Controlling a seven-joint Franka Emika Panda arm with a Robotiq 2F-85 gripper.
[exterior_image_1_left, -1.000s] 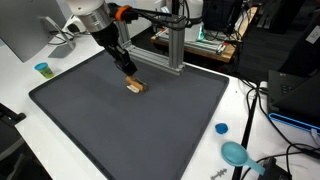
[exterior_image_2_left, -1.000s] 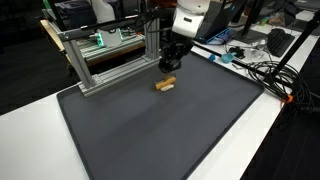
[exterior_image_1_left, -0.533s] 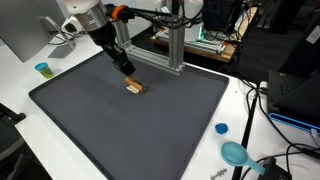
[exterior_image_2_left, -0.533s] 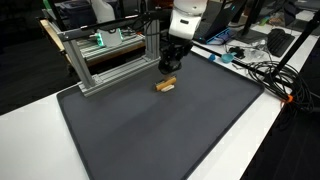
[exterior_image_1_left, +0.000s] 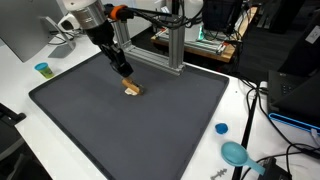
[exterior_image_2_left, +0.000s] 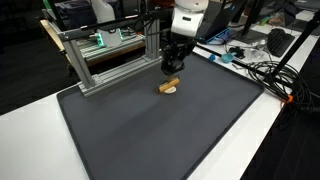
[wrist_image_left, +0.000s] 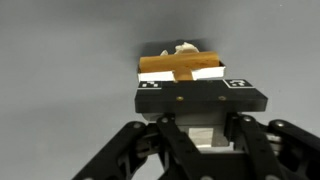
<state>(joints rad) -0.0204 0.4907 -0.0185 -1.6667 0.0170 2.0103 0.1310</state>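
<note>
A small wooden roller (exterior_image_1_left: 132, 90) lies on a piece of white dough near the far middle of the dark grey mat (exterior_image_1_left: 140, 135), on an exterior view; it also shows as a roller (exterior_image_2_left: 169, 86) with one end tipped up. My gripper (exterior_image_1_left: 127, 82) slants down from the arm onto it, shut on its upper end. In the wrist view the roller (wrist_image_left: 180, 66) sticks out just beyond my gripper (wrist_image_left: 190, 82), brown strip across white. The fingertips themselves are hidden behind the black marker plate (wrist_image_left: 200, 96).
An aluminium frame (exterior_image_1_left: 168, 45) stands on the mat's far edge, close behind the gripper, also seen as the frame (exterior_image_2_left: 100, 60). A blue cup (exterior_image_1_left: 42, 69), a blue lid (exterior_image_1_left: 221, 128) and a teal object (exterior_image_1_left: 236, 153) sit off the mat. Cables (exterior_image_2_left: 272, 72) lie on the white table.
The roller has shifted slightly with the gripper and now sits tilted, one end raised. The jaws stayed shut.
</note>
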